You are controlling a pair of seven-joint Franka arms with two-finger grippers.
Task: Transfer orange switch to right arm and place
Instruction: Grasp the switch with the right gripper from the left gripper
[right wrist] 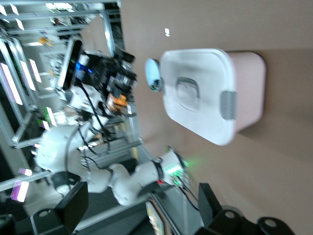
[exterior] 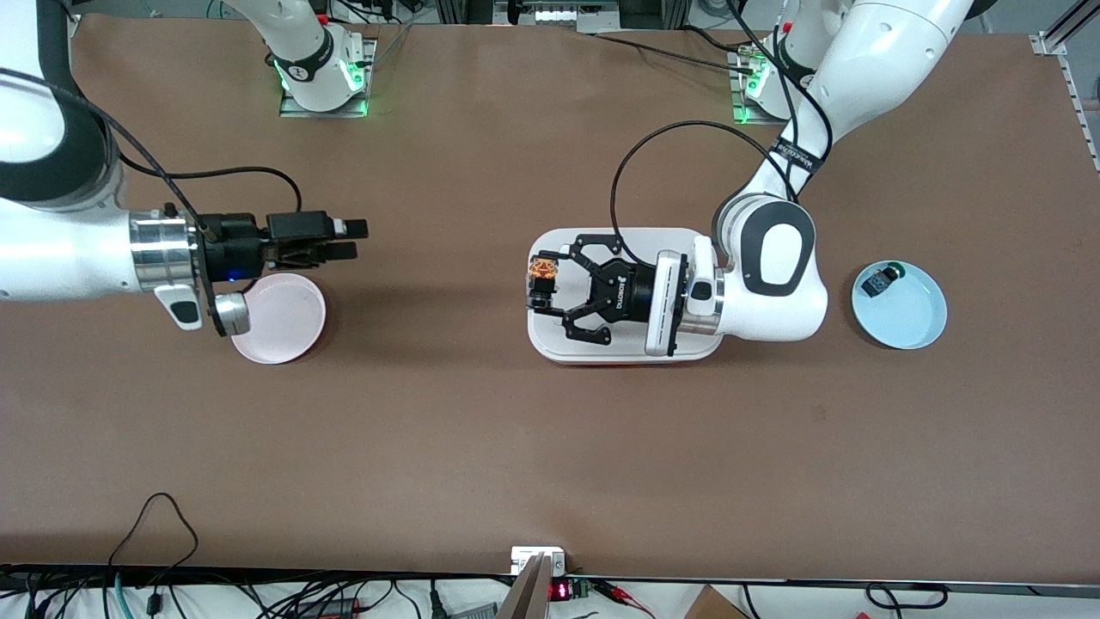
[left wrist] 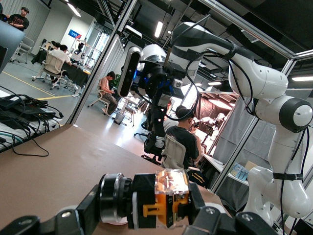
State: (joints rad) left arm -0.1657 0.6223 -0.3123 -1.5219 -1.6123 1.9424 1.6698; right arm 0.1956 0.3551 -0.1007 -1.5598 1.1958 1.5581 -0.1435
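Front view: left end effector [exterior: 550, 297] grips orange switch [exterior: 541, 272]; right end effector [exterior: 354, 240] parted.

A high camera across the desk [exterior: 481, 447] looks steeply down at both arm bases, taking in the whole brown top. The left wrist camera sits low and level just back of the left end effector [left wrist: 146, 208], facing the right arm [left wrist: 161, 73] across the desk. The right wrist camera, rolled sideways, looks back from the right end effector [right wrist: 142, 205] at the white lidded box [right wrist: 205, 93] and the left arm [right wrist: 98, 73] above it. All three views share the mid-desk span between the arms.
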